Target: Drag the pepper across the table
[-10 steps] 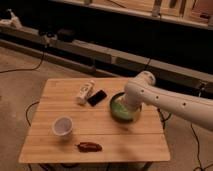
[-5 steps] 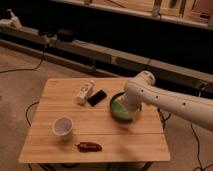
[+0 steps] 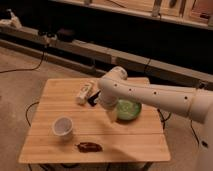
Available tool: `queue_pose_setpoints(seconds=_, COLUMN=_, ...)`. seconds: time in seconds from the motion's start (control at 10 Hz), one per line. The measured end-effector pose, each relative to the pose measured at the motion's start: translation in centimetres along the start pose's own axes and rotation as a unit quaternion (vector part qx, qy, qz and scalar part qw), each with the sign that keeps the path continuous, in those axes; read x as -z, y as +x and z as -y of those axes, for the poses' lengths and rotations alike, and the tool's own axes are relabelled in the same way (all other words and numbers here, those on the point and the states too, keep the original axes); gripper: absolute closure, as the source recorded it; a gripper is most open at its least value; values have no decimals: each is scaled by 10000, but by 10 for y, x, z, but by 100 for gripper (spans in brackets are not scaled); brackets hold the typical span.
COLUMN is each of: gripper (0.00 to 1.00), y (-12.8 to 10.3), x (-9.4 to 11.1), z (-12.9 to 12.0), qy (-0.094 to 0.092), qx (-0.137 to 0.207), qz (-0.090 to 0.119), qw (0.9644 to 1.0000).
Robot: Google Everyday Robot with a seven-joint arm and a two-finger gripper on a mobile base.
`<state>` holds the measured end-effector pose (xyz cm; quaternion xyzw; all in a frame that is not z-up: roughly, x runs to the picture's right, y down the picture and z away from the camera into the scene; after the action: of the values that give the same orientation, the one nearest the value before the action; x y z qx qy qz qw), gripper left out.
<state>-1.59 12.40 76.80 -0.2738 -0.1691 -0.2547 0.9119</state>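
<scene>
We see the pepper [image 3: 89,147] lying near the lower edge of the tabletop [image 3: 52,102], just below and to the right of the white cup [image 3: 63,126] and apart from it. The white arm [image 3: 160,97] reaches in from the right of the frame. Its end effector [image 3: 111,114] hangs at the centre, by the left rim of the green bowl [image 3: 130,110]; we cannot tell whether it is released or clenched. A black phone [image 3: 93,99] and a pale oblong package [image 3: 85,92] lie side by side at upper middle.

Wooden table [image 3: 50,102], pepper [image 3: 88,147], cup [image 3: 63,127], green bowl [image 3: 129,110], packet [image 3: 85,92], hand [image 3: 111,116] beside bowl
</scene>
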Motion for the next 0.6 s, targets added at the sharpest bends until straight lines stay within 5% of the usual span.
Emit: queue_pose_setpoints(seconds=0.6, gripper=20, y=-21, x=-3, z=5, qy=22, qx=-147, qz=84, qw=9999)
